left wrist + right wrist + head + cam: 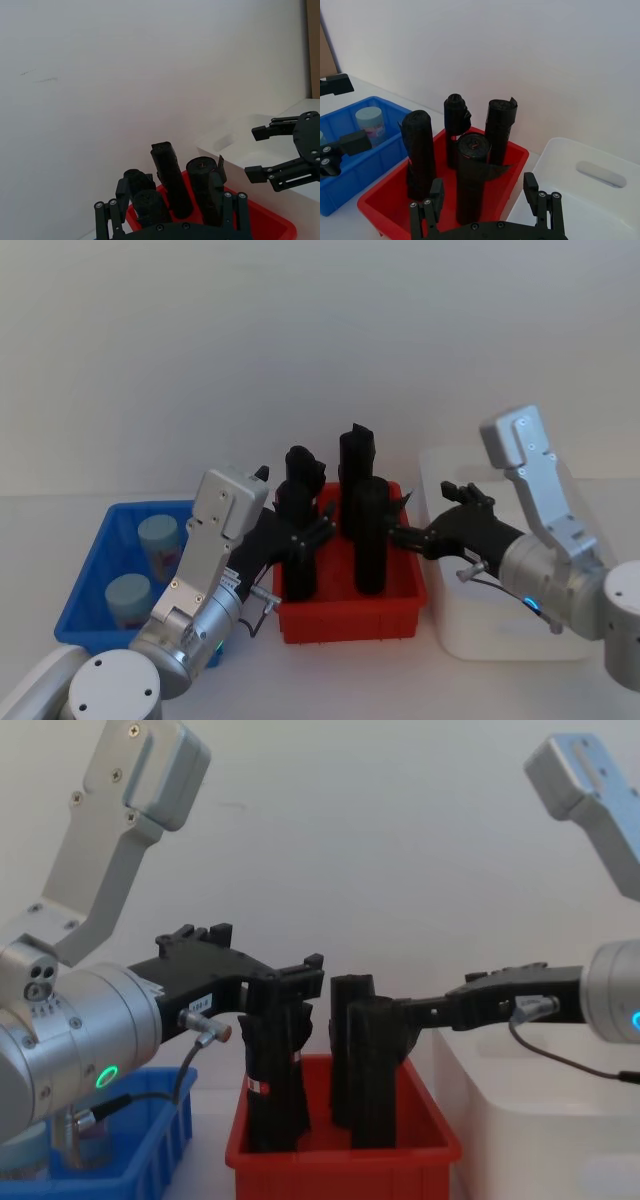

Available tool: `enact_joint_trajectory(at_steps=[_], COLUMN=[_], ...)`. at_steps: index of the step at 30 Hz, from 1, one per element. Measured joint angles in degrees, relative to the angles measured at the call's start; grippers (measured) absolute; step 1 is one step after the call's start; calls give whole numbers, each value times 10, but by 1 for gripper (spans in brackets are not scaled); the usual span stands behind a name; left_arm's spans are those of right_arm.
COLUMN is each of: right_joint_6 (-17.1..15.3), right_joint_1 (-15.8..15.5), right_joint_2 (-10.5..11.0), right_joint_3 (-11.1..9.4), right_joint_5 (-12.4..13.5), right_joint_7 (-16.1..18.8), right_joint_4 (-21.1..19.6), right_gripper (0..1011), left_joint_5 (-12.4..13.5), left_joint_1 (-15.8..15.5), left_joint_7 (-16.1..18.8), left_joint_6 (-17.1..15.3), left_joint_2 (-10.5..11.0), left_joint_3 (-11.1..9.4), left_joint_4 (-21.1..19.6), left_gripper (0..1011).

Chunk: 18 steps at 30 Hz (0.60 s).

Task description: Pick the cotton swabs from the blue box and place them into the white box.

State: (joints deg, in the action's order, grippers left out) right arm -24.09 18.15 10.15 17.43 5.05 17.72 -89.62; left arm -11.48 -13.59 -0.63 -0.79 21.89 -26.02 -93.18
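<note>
Jars of teal-lidded cotton swabs sit waiting in the shallow blue plastic box, since left gripper and right gripper (both spread, empty) hang clear of it.

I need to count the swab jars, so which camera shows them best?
Head view: it looks down on both jars, standing in the blue box, lids showing. The right wrist view catches one jar clearly; the chest view has the box's corner.
</note>
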Motion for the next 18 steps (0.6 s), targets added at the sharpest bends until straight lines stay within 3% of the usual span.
enact_joint_trajectory(at_steps=[18], right_joint_6=[6], right_joint_1=[60], right_joint_2=[-43], right_joint_3=[21], right_joint_5=[-38], right_joint_7=[7], right_joint_4=[98], right_gripper=[1001], left_joint_5=[0], left_joint_1=[0], left_joint_7=[0], left_joint_6=[0], left_joint_2=[0], left_joint_3=[0], left_joint_4=[0], left_gripper=[1004])
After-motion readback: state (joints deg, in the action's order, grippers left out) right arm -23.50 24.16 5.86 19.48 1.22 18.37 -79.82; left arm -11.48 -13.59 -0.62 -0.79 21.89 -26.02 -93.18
